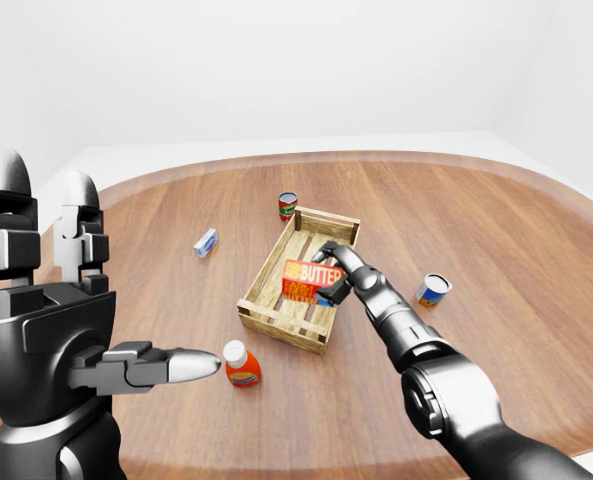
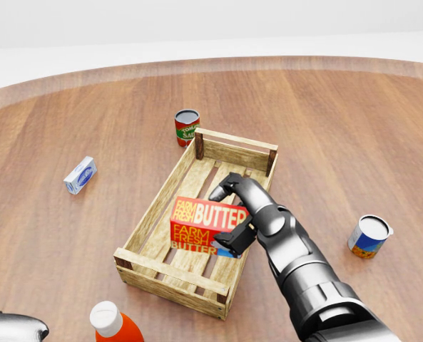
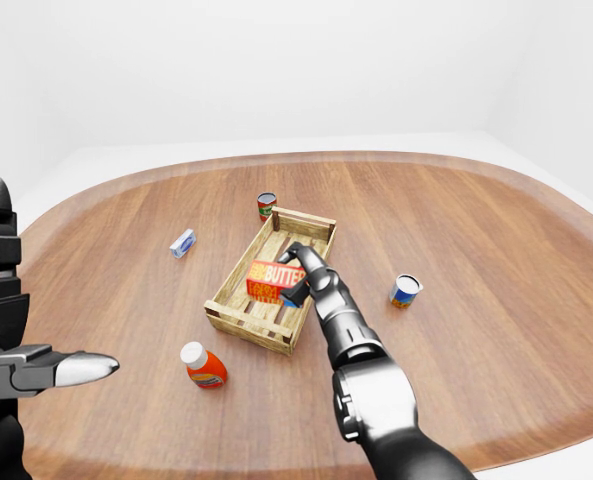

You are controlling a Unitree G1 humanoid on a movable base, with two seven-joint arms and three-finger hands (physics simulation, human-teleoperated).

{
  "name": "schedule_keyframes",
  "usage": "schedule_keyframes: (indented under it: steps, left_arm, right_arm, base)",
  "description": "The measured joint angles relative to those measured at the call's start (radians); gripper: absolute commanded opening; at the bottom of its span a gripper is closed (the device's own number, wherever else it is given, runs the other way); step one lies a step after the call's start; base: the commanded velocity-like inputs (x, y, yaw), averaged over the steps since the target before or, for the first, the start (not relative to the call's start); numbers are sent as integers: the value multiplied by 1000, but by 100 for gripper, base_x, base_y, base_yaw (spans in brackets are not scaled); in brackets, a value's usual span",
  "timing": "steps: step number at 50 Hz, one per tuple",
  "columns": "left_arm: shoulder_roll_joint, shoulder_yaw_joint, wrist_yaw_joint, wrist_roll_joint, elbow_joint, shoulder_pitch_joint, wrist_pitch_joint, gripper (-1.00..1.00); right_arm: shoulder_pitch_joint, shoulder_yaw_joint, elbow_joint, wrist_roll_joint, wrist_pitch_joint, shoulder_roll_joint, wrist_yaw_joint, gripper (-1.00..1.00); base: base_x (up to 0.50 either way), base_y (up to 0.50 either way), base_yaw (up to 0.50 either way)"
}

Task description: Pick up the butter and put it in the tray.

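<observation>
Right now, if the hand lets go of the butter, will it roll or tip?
The butter is a flat-sided box, so it likely won't roll. Held by the right hand low inside the tray, it would probably settle flat on the slats, perhaps tipping slightly.

Bare simulated room: wooden table [image 2: 354,121], white walls [image 1: 276,70]
</observation>
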Motion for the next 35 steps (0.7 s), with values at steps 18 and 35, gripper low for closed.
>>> schedule_keyframes:
  steps: [18,35]
  left_arm:
    - [6,12,5,-13,1,-10,0,100]
    - [15,34,14,-40,-7,-24,0,100]
  right_arm:
    - [-21,-5,1,-21,0,21,10,-100]
    - [-21,-7,3,-37,0,38,22,-100]
  base:
    - [0,0,0]
    - [0,0,0]
